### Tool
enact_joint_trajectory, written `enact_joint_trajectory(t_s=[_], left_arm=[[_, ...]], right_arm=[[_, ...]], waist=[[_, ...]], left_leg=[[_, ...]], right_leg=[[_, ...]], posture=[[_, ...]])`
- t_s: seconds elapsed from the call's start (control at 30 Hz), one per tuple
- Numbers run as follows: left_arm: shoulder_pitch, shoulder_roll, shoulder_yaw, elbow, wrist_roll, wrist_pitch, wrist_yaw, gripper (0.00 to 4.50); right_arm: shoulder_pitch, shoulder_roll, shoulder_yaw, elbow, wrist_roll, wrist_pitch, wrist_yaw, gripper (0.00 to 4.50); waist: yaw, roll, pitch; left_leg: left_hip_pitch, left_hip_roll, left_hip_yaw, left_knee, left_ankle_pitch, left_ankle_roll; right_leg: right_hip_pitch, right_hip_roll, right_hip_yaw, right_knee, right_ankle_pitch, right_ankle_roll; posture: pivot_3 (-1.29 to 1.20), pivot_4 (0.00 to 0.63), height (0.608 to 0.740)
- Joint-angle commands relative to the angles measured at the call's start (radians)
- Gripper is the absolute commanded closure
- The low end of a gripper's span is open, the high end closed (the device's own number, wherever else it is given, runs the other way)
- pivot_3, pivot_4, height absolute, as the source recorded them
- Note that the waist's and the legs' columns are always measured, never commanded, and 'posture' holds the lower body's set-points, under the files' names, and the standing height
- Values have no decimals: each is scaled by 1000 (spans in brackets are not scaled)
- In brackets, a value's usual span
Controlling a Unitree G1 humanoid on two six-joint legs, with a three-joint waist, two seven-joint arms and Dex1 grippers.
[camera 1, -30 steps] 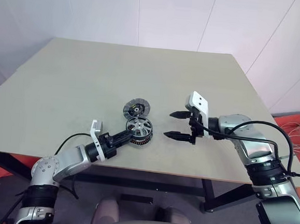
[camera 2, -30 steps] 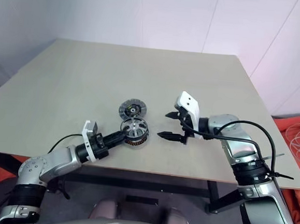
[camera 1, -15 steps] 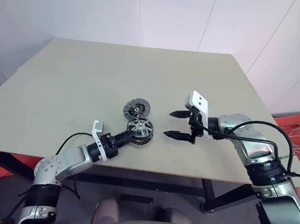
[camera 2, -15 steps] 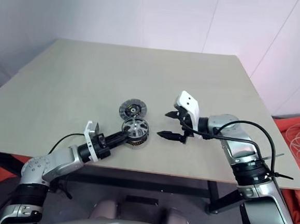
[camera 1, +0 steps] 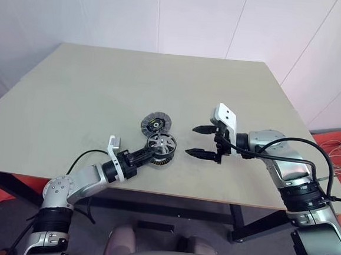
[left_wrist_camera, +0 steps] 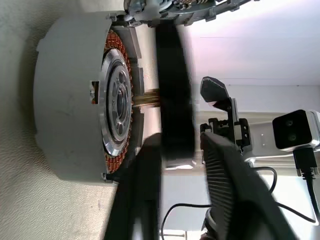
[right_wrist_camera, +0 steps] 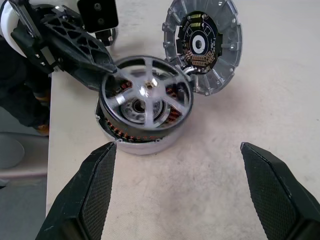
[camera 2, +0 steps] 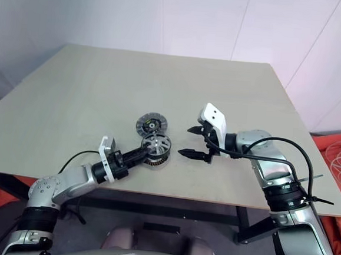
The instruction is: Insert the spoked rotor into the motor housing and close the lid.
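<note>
Right gripper [camera 1: 203, 142] jaws spread wide, empty, just beside motor housing [right_wrist_camera: 142, 131]. Left gripper [right_wrist_camera: 95, 62] fingers straddle spoked rotor [right_wrist_camera: 146, 96] rim; can't tell if gripping. Rotor sits over housing, not fully seated. Lid [right_wrist_camera: 204, 43] touches housing's far edge, still off.

A beige worktop [camera 1: 102, 98] carries two round parts near its front edge: the housing [camera 1: 160, 156], copper windings showing, lying flat, and the lid [camera 1: 155, 123] at its 11 o'clock, just beside it, with the dark segmented face up and its rim propped on the housing's edge.
</note>
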Motion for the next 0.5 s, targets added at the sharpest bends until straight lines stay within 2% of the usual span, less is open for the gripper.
enact_joint_trajectory(t_s=[0.03, 0.2, 0.23, 0.5], left_arm=[[1, -7, 11, -29, -26, 0, 9, 1897], [12, -13, 22, -60, -55, -19, 37, 231], [16, -10, 23, -70, -66, -21, 44, 71], [96, 46, 39, -206, -189, -63, 114, 71]], right_arm=[[-12, -1, -31, -37, 18, -11, -1, 0], [-8, -3, -30, -42, 19, -9, -1, 0], [-7, -4, -31, -43, 19, -8, -2, 0], [0, -1, -30, -51, 22, -2, -5, 0]], waist=[[0, 0, 0], [1, 1, 0], [1, 1, 0], [-1, 0, -1]], left_leg=[[0, 0, 0, 0, 0, 0], [2, 0, 0, 0, 0, 0], [2, 0, 0, 0, 0, 0], [3, 0, 0, 0, 0, 0]], right_leg=[[0, 0, 0, 0, 0, 0], [3, 0, 0, 0, 0, 0], [4, 0, 0, 0, 0, 0], [5, 0, 0, 0, 0, 0]], posture=[[0, 0, 740], [0, 0, 740], [0, 0, 740], [0, 0, 740]])
